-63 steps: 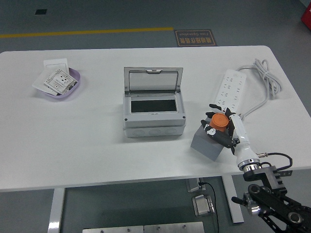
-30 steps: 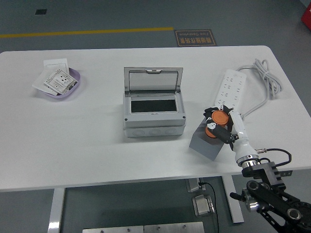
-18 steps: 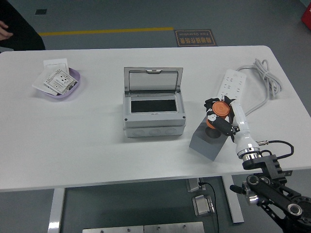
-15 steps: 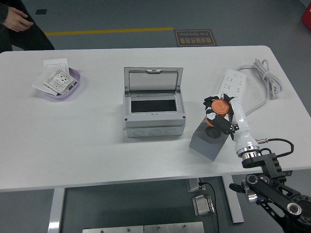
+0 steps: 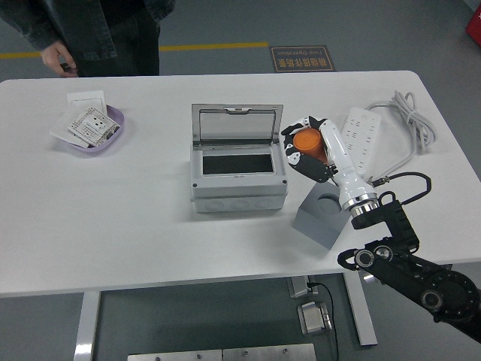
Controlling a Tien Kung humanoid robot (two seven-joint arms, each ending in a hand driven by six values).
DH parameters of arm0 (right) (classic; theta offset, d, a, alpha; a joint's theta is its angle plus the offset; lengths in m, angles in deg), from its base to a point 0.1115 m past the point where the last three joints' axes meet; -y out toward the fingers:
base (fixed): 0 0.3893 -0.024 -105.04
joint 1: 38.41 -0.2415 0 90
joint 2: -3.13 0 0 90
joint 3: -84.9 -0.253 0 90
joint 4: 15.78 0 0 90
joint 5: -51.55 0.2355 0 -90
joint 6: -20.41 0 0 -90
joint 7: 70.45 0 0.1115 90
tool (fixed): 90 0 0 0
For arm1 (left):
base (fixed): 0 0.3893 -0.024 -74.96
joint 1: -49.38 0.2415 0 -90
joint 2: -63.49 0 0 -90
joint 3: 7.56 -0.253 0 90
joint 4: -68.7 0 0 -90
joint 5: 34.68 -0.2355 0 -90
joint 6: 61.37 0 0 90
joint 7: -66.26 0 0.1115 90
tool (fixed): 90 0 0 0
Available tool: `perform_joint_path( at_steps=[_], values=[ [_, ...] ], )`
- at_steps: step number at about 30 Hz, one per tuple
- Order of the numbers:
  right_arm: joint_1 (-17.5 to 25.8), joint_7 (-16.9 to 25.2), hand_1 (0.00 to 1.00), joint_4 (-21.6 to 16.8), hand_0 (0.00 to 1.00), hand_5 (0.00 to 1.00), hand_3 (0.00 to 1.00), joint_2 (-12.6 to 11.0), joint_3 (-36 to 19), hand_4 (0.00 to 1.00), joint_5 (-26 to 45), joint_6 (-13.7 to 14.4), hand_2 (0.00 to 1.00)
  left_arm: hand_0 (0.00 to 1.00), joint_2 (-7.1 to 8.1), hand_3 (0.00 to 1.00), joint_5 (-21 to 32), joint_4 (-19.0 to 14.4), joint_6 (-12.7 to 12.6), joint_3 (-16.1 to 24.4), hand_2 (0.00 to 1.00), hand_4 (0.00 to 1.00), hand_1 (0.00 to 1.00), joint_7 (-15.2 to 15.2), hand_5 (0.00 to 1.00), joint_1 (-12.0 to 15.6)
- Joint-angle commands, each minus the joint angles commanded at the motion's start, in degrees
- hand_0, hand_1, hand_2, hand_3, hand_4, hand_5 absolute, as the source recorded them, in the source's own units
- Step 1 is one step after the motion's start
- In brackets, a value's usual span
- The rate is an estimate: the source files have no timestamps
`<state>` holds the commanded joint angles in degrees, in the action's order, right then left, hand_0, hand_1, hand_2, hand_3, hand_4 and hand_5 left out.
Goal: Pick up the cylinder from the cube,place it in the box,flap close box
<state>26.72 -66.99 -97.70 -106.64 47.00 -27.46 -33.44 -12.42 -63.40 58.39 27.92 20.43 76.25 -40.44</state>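
We see the orange cylinder, short and round, held off the counter with the right hand fingers curled around it, just right of the open grey box at mid-counter. The grey cube with its round socket sits below near the front edge. A white power strip lies toward the right edge, a purple dish near the far left corner, where a person stands.

A white table stands on grey floor crossed by a yellow line.
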Motion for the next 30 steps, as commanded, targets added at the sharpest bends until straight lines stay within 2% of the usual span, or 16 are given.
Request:
perform_joint_path(
  at_steps=[8, 18, 23, 30],
  values=[
    [-11.5, -8.8, 0.118, 8.5, 0.002, 0.002, 0.286, 3.7, 10.1, 0.043, -10.4, -3.3, 0.333, 0.645, 0.23, 0.590, 0.2, 0.0, 0.0, -0.4, 0.592, 0.584, 0.702, 0.0, 0.170, -0.3],
    [-24.6, -11.1, 0.115, 20.0, 0.002, 0.002, 0.282, 7.7, 23.0, 0.044, -9.2, -6.4, 0.323, 0.645, 0.40, 0.590, 0.1, 0.0, 0.0, -0.5, 0.595, 0.585, 0.703, 0.1, 0.172, -0.5],
    [-27.8, -10.8, 0.116, 23.4, 0.002, 0.002, 0.290, 9.1, 26.7, 0.042, -6.5, -6.8, 0.323, 0.644, 0.52, 0.589, 0.4, 0.0, 0.0, -0.9, 0.595, 0.585, 0.704, 0.0, 0.173, -0.6],
    [-29.0, -9.6, 0.121, 26.7, 0.002, 0.002, 0.287, 10.6, 30.0, 0.040, -2.4, -6.8, 0.326, 0.645, 0.56, 0.589, 1.5, 0.0, 0.0, -2.1, 0.595, 0.584, 0.704, -0.2, 0.173, -0.9]
  ],
)
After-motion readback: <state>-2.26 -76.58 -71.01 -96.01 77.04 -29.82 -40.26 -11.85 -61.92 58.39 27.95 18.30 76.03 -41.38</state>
